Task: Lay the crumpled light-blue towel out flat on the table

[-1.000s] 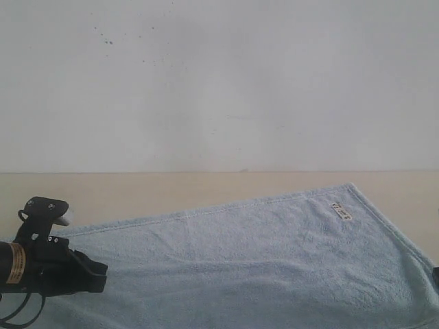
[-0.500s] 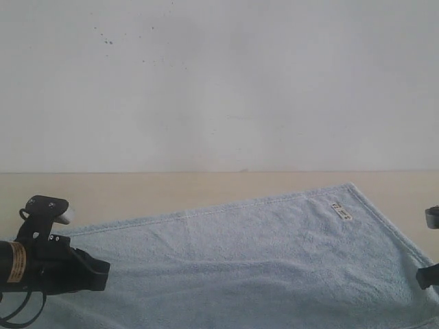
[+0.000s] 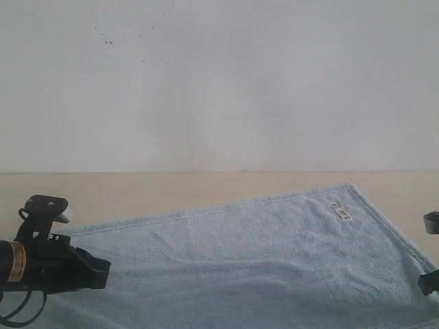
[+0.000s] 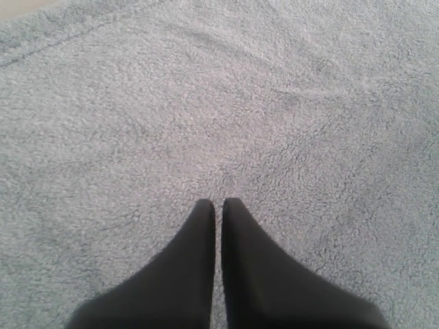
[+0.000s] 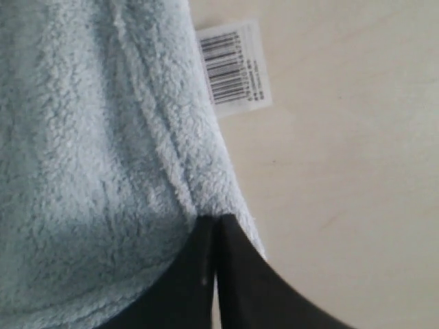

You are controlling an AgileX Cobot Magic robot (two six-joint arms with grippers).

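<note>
The light-blue towel (image 3: pixel 260 253) lies spread over the beige table (image 3: pixel 137 192), its small white label (image 3: pixel 341 212) near the far right corner. My left gripper (image 3: pixel 101 267) hovers low over the towel's left part. In the left wrist view it (image 4: pixel 218 202) is shut, with only fluffy towel (image 4: pixel 274 103) beneath and nothing between the fingers. My right gripper (image 3: pixel 431 281) is at the towel's right edge. In the right wrist view it (image 5: pixel 216 219) is shut on the towel's hemmed edge (image 5: pixel 171 157), beside a barcode tag (image 5: pixel 233 68).
A plain white wall (image 3: pixel 219 82) rises behind the table. Bare table surface (image 5: pixel 343 171) runs along the towel's right side, and a strip of it (image 3: pixel 206 185) shows behind the towel's far edge.
My right gripper has come into view at the right edge of the exterior view. The left arm stayed almost in place. The towel lies much as before.
</note>
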